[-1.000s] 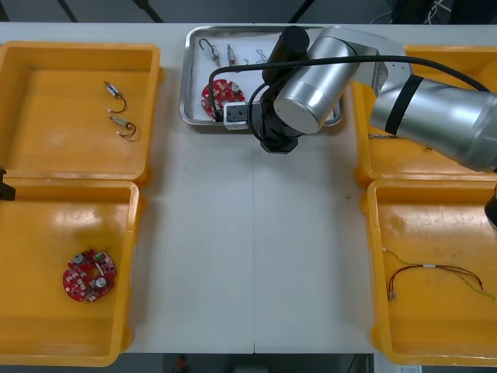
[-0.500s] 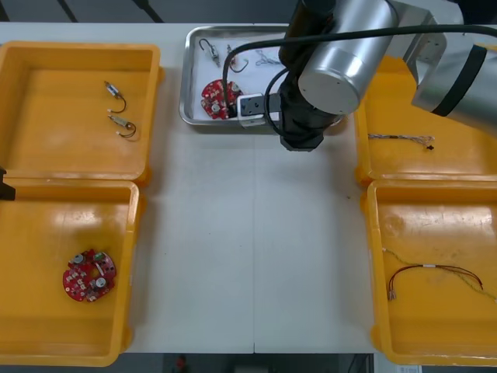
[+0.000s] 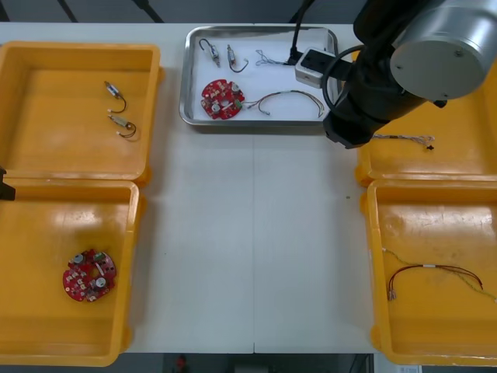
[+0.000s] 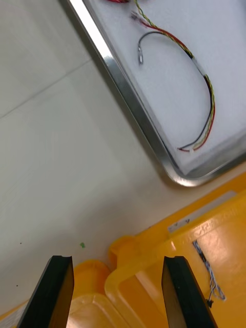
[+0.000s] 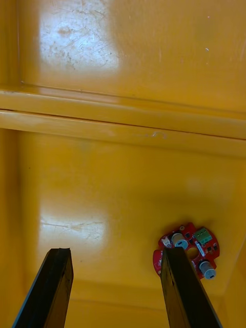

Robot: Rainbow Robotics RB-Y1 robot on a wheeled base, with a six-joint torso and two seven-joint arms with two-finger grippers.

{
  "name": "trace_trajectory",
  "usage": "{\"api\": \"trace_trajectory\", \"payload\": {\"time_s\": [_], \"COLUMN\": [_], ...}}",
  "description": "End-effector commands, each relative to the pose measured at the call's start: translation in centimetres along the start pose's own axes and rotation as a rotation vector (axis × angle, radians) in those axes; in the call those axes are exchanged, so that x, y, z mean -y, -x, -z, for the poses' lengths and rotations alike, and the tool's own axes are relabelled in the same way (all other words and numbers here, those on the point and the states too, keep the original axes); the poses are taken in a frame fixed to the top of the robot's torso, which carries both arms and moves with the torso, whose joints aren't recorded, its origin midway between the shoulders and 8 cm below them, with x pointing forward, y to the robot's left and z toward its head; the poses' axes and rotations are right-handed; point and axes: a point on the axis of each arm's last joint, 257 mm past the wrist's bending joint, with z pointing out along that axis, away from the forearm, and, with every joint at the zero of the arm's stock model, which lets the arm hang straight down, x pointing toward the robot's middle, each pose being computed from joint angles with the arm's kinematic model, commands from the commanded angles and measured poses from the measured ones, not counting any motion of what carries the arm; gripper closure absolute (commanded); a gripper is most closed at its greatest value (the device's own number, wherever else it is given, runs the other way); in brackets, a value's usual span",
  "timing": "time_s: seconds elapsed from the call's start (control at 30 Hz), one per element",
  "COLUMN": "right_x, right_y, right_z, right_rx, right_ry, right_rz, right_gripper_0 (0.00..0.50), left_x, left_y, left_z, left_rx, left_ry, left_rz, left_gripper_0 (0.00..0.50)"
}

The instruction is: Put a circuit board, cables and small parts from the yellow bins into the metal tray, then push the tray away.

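Note:
The metal tray (image 3: 186,78) stands at the table's far middle, white inside. In it lie a red circuit board (image 3: 222,99), two small metal parts (image 3: 208,48), a thin cable (image 3: 269,57) and a red and yellow cable (image 3: 295,97). My right arm (image 3: 411,54) hangs over the tray's near right corner. In the right wrist view my right gripper (image 4: 118,261) is open and holds nothing, above the table and a bin corner, with the tray rim (image 4: 128,97) and the red and yellow cable (image 4: 202,77) beyond its fingers. My left gripper (image 5: 115,253) stays open over the near left bin.
The far left bin (image 3: 78,163) holds two small metal parts (image 3: 116,91). A second circuit board (image 3: 89,274) lies in the near left bin. The far right bin has a twisted blue and white cable (image 3: 400,138); the near right bin (image 3: 377,233) a red cable (image 3: 431,273).
My right arm has swung right, from over the tray's front edge to its near right corner. The red and yellow cable now shows lying in the tray.

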Motion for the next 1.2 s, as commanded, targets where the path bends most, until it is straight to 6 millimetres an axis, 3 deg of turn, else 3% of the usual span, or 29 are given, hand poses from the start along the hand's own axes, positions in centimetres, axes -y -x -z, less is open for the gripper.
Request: {"api": "trace_trajectory", "payload": {"time_s": [0.03, 0.23, 0.8, 1.2], "right_x": [1.7, 1.6, 3.5, 5.2], "right_y": [-3.0, -7.1, -18.9, -25.1], "right_z": [1.7, 2.9, 5.7, 5.2], "right_rx": [-0.007, -0.030, -0.073, -0.085], "right_ry": [-0.036, 0.002, -0.013, -0.061], "right_rz": [-0.134, -0.354, -0.748, -0.920], "right_gripper_0": [0.000, 0.000, 0.000, 0.000], "left_x": [-0.3, -0.3, -0.3, -0.3], "left_y": [-0.2, -0.2, -0.2, -0.2], "left_z": [0.1, 0.1, 0.1, 0.1], "left_rx": [0.001, 0.001, 0.001, 0.001], "left_ry": [0.022, 0.022, 0.022, 0.022], "left_rz": [-0.115, -0.115, -0.115, -0.115], "left_gripper_0": [0.000, 0.000, 0.000, 0.000]}}
